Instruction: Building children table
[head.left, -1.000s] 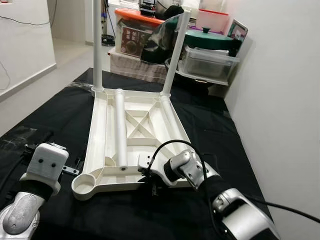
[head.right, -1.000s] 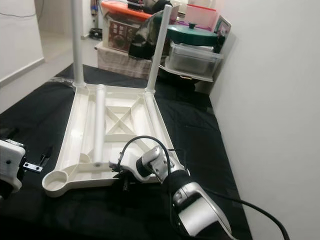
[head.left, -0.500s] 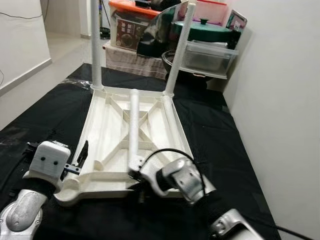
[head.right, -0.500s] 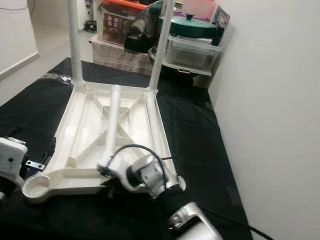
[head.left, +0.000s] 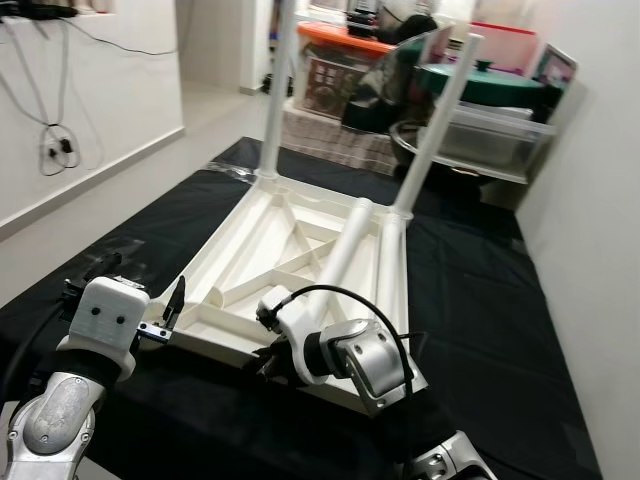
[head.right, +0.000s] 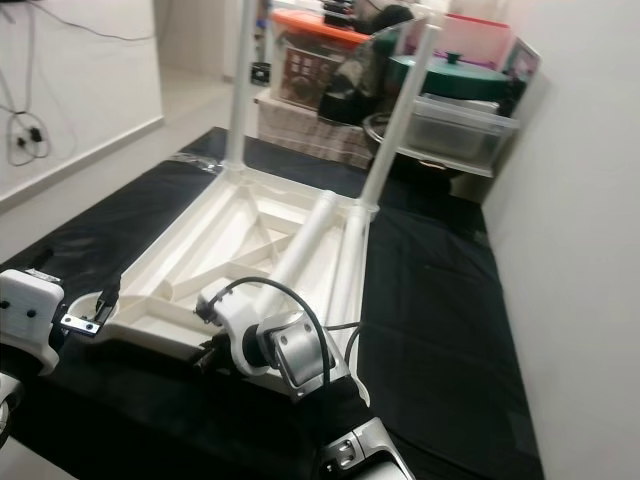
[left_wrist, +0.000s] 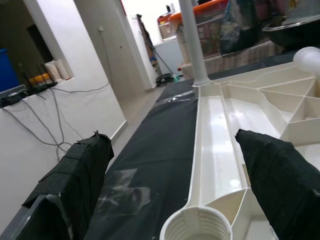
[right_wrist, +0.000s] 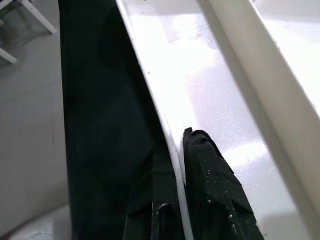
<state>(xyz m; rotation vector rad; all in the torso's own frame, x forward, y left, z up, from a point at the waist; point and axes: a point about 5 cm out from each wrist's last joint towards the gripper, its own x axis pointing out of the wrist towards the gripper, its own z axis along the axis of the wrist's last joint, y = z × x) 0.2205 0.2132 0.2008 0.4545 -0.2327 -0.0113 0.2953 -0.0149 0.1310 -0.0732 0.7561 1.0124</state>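
Open end effector (left_wrist: 170, 165) straddles tabletop (left_wrist: 220, 145) corner socket.

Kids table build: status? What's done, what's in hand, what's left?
Done: two legs stand in the far sockets of the upturned tabletop. In hand: right gripper pinches the tabletop's near edge; left gripper is open around an empty corner socket. Left: the two loose legs lying on top.

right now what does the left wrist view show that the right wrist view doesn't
Left wrist view: the left gripper open near an empty leg socket, plus a fitted upright leg. Right wrist view: the right gripper, fingers pinched on the thin rim of the upturned white tabletop. Both: that tabletop on black cloth.
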